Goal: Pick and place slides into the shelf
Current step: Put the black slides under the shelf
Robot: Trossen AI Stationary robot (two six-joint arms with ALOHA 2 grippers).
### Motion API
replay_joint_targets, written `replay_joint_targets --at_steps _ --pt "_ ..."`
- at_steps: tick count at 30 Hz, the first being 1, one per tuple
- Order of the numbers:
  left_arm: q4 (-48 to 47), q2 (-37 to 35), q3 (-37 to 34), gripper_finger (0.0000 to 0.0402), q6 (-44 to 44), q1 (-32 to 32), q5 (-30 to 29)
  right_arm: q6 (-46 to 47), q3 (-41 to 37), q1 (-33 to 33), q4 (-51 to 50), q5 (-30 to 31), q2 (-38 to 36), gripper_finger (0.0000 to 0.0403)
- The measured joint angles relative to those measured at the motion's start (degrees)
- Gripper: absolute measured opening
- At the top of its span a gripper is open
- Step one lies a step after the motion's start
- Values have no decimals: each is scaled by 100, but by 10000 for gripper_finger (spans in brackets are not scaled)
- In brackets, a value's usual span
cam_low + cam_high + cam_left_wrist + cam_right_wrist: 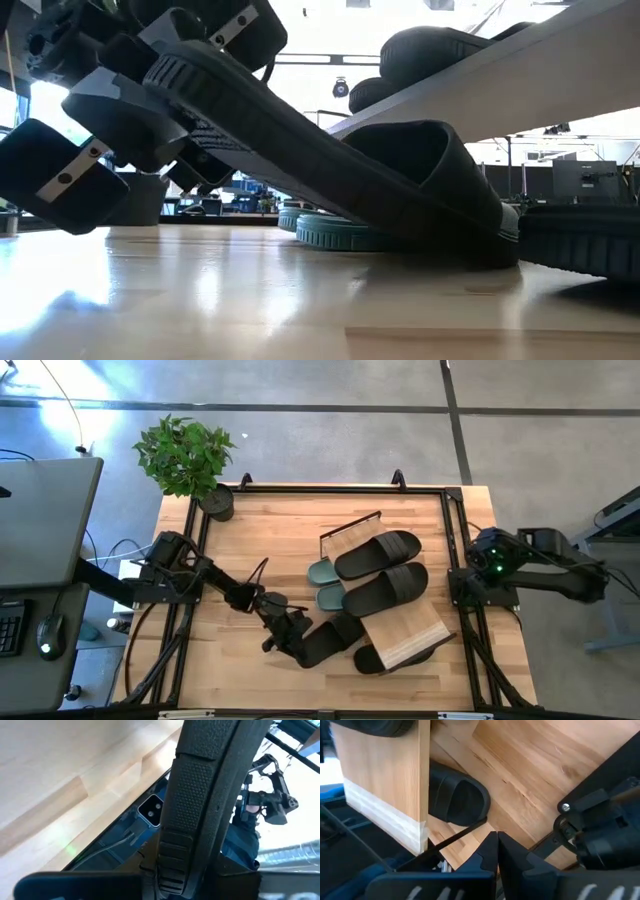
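Green slides (327, 585) mostly hidden under two black slides (380, 570) on shelf (405, 628). Another black slide (457, 800) half hidden beneath shelf plank. Left end effector (283, 630) fingertips hidden by held black slide (330, 640); low view crops arm.

A grey concrete floor (330, 390) with dark seam lines is seen around the light wooden table (280, 530). Beyond the left claw (272, 632), a potted green plant (187, 457) is set at the table's far corner. Further out on that claw's side, a grey desk (40, 510) is placed, with a mouse (48, 635) laid on it. Bright windows (330, 85) are seen across the room behind.
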Motion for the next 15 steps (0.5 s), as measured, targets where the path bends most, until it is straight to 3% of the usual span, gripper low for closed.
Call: replay_joint_targets --at_steps 8,11,15 --pt "-48 0 157 50 45 76 35 -275 2 58 42 -1 705 0" --pt "-48 0 198 49 97 81 15 -270 87 142 704 17 830 0" --pt "-55 0 212 49 118 81 15 -316 225 393 830 409 990 0"
